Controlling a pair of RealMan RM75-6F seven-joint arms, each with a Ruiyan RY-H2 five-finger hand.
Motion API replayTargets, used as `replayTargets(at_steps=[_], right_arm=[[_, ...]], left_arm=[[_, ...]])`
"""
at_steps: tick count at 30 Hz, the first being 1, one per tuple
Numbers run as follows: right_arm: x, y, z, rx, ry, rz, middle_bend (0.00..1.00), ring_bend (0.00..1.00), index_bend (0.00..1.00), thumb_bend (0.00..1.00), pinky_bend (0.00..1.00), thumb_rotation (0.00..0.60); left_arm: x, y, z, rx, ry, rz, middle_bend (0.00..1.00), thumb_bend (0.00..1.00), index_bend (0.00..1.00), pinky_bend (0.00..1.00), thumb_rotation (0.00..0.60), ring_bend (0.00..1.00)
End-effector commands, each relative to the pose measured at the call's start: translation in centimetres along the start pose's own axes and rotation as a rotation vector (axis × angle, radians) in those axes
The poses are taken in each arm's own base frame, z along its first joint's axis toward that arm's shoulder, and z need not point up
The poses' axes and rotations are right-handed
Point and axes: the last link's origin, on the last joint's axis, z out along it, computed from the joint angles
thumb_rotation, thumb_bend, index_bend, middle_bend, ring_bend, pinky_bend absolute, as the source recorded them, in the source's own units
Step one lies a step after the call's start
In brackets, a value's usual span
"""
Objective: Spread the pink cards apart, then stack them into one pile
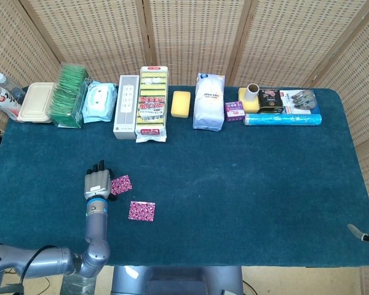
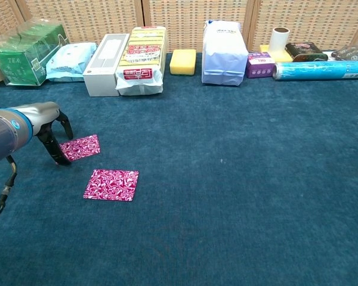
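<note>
Two pink patterned cards lie flat and apart on the blue tablecloth at the front left. The far card [image 1: 121, 184] [image 2: 81, 146] has my left hand [image 1: 96, 183] [image 2: 50, 127] at its left edge. The fingers are spread and point down, and the fingertips [image 2: 62, 158] touch that edge; nothing is gripped. The near card [image 1: 141, 211] [image 2: 111, 184] lies alone, a little right of the hand and closer to the front. Only grey slivers that may be my right hand [image 1: 360, 233] show at the table's right edge.
A row of goods lines the back edge: green tea box [image 2: 25, 52], wipes pack [image 2: 71, 60], white box [image 2: 105, 56], yellow sponge pack [image 2: 142, 58], sponge [image 2: 182, 61], white bag [image 2: 224, 52], blue roll [image 2: 320, 70]. The table's front edge [image 1: 234, 265] is near the cards.
</note>
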Motion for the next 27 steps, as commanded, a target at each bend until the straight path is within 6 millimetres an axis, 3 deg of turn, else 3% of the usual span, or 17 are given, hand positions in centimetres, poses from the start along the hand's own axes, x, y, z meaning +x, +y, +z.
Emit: replayTargets(at_steps=[1, 27], right_arm=[[0.01, 0.01, 0.01, -0.001, 0.001, 0.000, 0.09, 0.01, 0.12, 0.00, 0.00, 0.600], [0.03, 0.02, 0.00, -0.003, 0.002, 0.000, 0.09, 0.01, 0.12, 0.00, 0.00, 0.600]], left_arm=[[-0.10, 0.06, 0.00, 0.000, -0.003, 0.000, 0.00, 0.18, 0.31, 0.10, 0.600, 0.00], [-0.24, 0.03, 0.03, 0.023, 0.022, -0.020, 0.00, 0.21, 0.36, 0.12, 0.600, 0.00]])
